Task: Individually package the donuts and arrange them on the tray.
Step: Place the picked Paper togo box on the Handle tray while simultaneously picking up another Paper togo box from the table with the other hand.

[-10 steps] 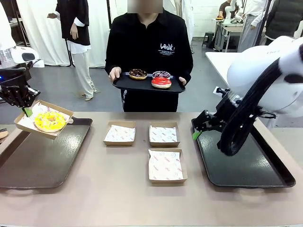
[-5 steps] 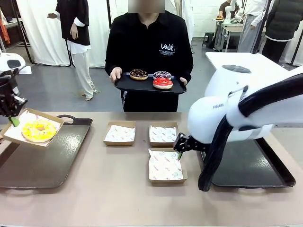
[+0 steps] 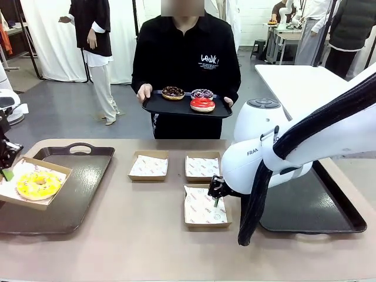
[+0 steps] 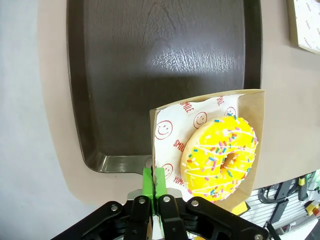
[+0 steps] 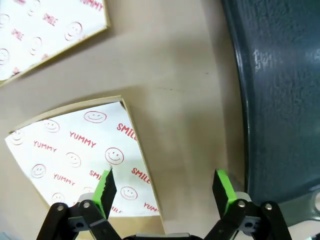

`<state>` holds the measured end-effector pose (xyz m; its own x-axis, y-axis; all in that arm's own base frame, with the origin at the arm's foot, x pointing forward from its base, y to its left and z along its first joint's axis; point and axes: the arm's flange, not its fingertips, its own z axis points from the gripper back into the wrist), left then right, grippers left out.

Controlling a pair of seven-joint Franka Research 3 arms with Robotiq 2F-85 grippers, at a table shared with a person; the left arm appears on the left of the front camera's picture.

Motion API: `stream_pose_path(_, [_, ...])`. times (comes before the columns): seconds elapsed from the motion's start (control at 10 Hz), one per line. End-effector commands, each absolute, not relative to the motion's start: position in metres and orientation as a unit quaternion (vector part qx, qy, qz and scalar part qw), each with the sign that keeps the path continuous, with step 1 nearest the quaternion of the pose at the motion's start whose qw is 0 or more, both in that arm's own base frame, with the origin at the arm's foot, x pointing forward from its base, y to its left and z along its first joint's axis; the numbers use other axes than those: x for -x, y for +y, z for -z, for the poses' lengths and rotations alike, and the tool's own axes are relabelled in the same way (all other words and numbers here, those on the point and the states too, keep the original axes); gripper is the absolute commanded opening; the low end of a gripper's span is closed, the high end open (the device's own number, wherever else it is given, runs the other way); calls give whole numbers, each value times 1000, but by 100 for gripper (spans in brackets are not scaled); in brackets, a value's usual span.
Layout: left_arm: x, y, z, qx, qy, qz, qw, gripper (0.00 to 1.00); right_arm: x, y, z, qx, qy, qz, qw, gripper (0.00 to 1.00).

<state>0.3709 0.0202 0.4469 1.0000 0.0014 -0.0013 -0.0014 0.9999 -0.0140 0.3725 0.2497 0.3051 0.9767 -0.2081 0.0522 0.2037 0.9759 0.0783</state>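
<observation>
With the left tool [image 4: 156, 176] clamped shut, pinching the rim of one brown cardboard box [image 4: 257, 135] between the green pads. Carrying in that box the yellow donut [image 4: 210, 160], lying flat on smiley-print paper over one end of the left tray [image 4: 165, 60]; hard to tell whether resting on that tray or hanging just above it. Showing in the front view only partly, cut by the picture's left edge.

With the right tool [image 5: 165, 182] spread wide and gripping nothing, hovering low over the nearest empty box [image 5: 65, 145], straddling its side wall: one pad above the printed paper, the other above bare desk [image 5: 185, 100], just beside the right tray [image 5: 280, 100].

Counting four donuts: one yellow in the held box, and three on a black tray [image 3: 170, 108] in the person's hands [image 3: 143, 91] beyond the desk, namely the chocolate donut [image 3: 172, 92], the red donut [image 3: 202, 104] and the sprinkled purple-brown donut [image 3: 201, 93], that last one partly hidden behind the red.

Counting four boxes: one held, three empty boxes [image 3: 148, 166] sitting on the desk between the two desk trays. Counting three trays in all.

Covering much of the right tray in the front view with the white right arm; cropping the empty boxes at the frame edge in the right wrist view.
</observation>
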Motion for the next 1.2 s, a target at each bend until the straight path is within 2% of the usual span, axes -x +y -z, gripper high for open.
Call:
stream_pose_path(0.0, [-373, 25, -439, 4, -16, 8, 1000, 1, -374, 265, -298, -24, -43, 113, 992, 100])
stream_pose_path(0.4, [-379, 27, -421, 11, 12, 7, 1000, 1, -361, 273, -310, 2, -55, 42, 998, 100])
stream_pose_path(0.8, [-386, 20, -398, 22, 30, 5, 999, 1, -361, 270, -324, 6, -55, 24, 998, 100])
stream_pose_path(1.1, [-385, 8, -385, 23, 7, -4, 1000, 1, -360, 264, -330, 0, -46, 24, 999, 100])
